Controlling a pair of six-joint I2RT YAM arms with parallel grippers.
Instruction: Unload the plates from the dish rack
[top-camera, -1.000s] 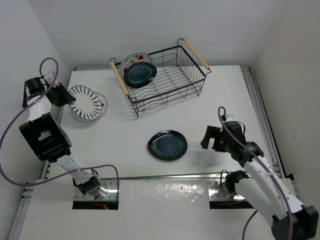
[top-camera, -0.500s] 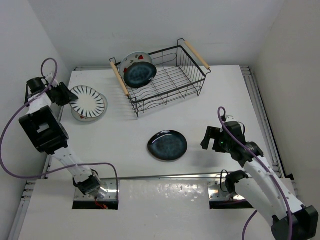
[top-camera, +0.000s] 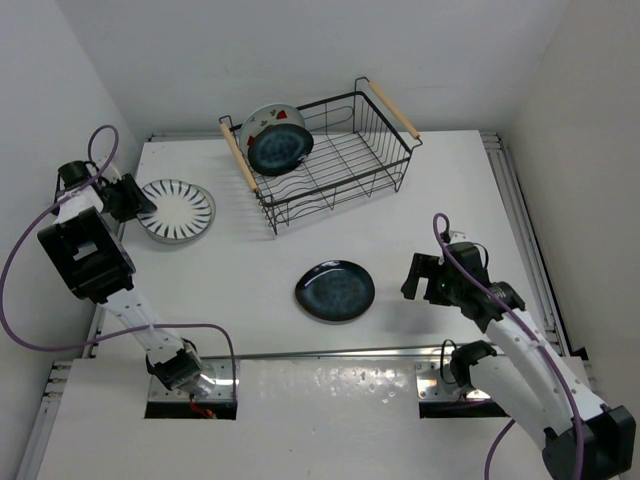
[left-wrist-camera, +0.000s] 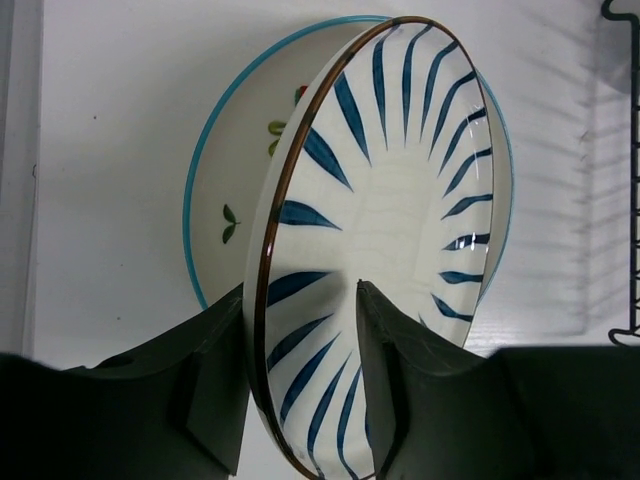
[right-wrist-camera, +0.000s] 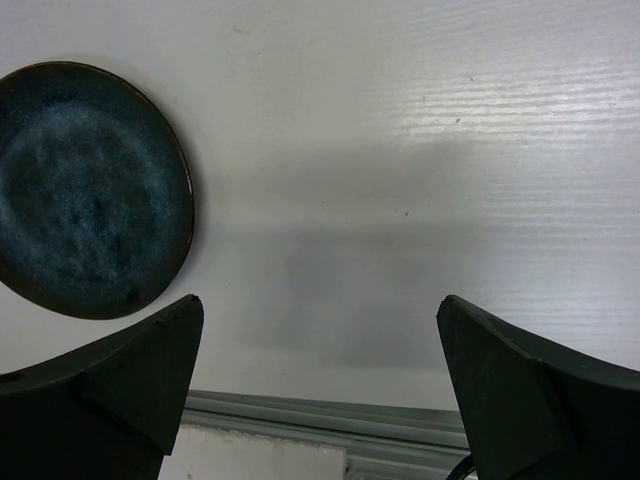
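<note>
The black wire dish rack (top-camera: 350, 165) stands at the back, and its edge shows in the left wrist view (left-wrist-camera: 633, 200). At its left end a dark blue plate (top-camera: 280, 147) leans upright against a white plate with red fruit motifs (top-camera: 264, 119). My left gripper (top-camera: 140, 205) (left-wrist-camera: 300, 290) is opening around the near rim of a striped plate (top-camera: 178, 208) (left-wrist-camera: 400, 200). That plate rests tilted on a white fruit-motif plate (left-wrist-camera: 225, 170) at the table's left. Another dark blue plate (top-camera: 335, 290) (right-wrist-camera: 90, 190) lies flat mid-table. My right gripper (top-camera: 418, 275) (right-wrist-camera: 320, 310) is open and empty to its right.
Two light wooden handles (top-camera: 393, 108) cap the rack's ends. White walls close in on the left, back and right. A metal rail (right-wrist-camera: 330, 415) runs along the table's near edge below my right gripper.
My left gripper has lowered the striped plate from a steep tilt to almost flat on the plate beneath. The right arm has not moved.
</note>
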